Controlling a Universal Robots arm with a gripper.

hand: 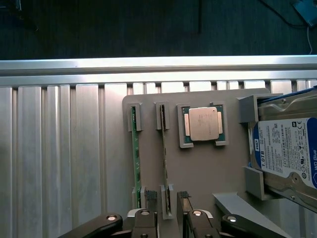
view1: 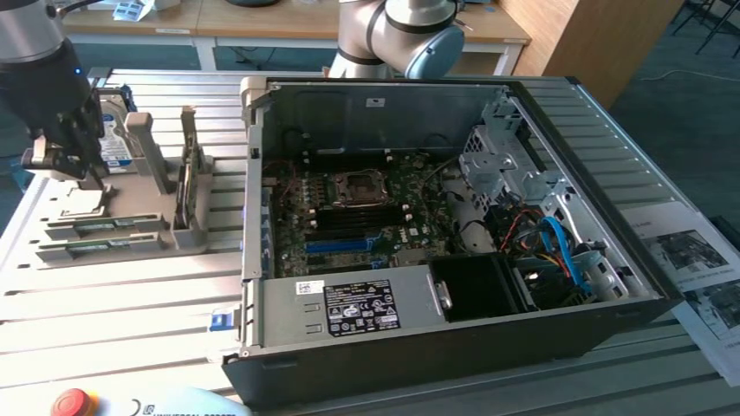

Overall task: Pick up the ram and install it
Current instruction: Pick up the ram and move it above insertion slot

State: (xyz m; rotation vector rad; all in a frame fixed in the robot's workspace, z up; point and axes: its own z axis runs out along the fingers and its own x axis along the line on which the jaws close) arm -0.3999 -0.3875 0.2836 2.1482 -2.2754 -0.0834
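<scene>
**Pincer (view1: 72, 173) over parts tray (view1: 139, 230), jaws apart, nothing held.**
Exterior view: tray sits near the worktop (view1: 116, 303) edge at the exterior view's left, and the ram (view1: 110, 227) stands on edge in it. Wrist view: the ram (hand: 164, 144) lines up between the pincer's (hand: 166, 198) spread jaws, its long axis running straight away.

arm (view1: 382, 22): silver-grey | joint cap (view1: 438, 54): blue | end effector (view1: 68, 169): black, silver screws (hand: 197, 213)

Spread fingers (hand: 149, 196) – the ram (hand: 164, 148) between
</scene>
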